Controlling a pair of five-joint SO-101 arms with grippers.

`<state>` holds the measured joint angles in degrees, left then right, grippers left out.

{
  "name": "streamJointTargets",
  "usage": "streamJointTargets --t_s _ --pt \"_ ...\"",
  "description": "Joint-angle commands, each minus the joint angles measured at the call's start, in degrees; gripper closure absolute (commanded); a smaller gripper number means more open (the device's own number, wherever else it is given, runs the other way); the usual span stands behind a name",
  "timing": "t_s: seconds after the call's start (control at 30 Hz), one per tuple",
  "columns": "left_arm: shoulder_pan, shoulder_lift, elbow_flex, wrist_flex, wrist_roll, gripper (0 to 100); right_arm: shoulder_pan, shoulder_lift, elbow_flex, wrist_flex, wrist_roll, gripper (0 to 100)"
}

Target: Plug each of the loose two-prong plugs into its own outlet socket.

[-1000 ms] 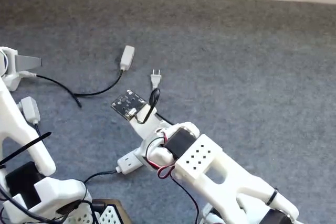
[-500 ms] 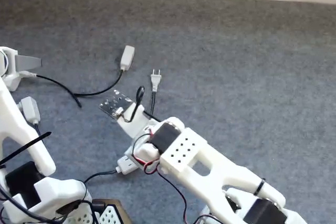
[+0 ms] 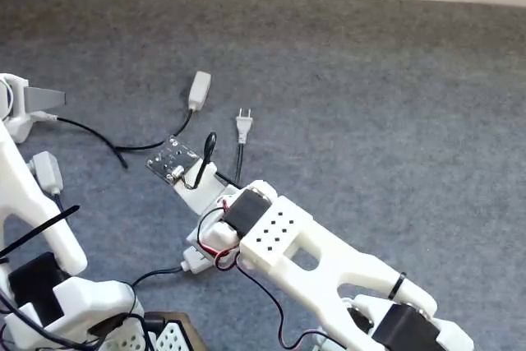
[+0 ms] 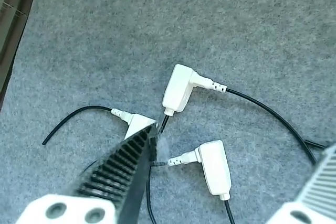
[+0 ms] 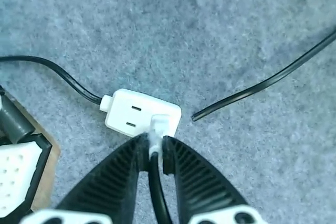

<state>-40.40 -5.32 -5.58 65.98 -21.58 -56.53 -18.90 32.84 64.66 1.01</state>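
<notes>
High view: our right arm (image 3: 329,260) sits at the socket (image 3: 191,260) by the table's (image 3: 394,80) near edge; a loose plug (image 3: 243,123) lies mid-table. Left wrist: left gripper (image 4: 239,145) spread wide, empty. Right wrist: right gripper (image 5: 153,141) clamped on the held plug (image 5: 154,128) by its tail, plug butting the socket. We reckon that's for a straight push.
</notes>
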Motion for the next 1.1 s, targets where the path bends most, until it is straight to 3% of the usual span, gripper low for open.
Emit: streamJointTargets --t_s 0.0,0.23,0.53,0.83,0.97,1.07 --pt "-0.22 -0.22 -2.59 -0.26 -0.26 56 -0.75 0.48 -1.63 -0.48 -0.62 99.4" --pt "-1.10 -0.31 -2.59 -0.26 -0.26 56 5.23 0.48 4.00 -3.38 -0.62 99.4" --pt "-1.01 -0.48 -2.59 -0.26 -0.18 56 4.26 1.27 5.41 -4.53 -0.62 99.4" --pt "-1.01 -0.57 -2.15 0.00 -0.26 56 -0.22 12.26 4.97 -7.78 -0.62 99.4" --pt "-1.01 -0.57 -2.15 0.18 -0.26 56 0.22 8.40 4.79 -6.81 -0.35 98.5" --pt "0.13 -0.57 -2.33 1.49 -0.26 56 0.75 2.24 4.62 -5.14 1.93 91.2"
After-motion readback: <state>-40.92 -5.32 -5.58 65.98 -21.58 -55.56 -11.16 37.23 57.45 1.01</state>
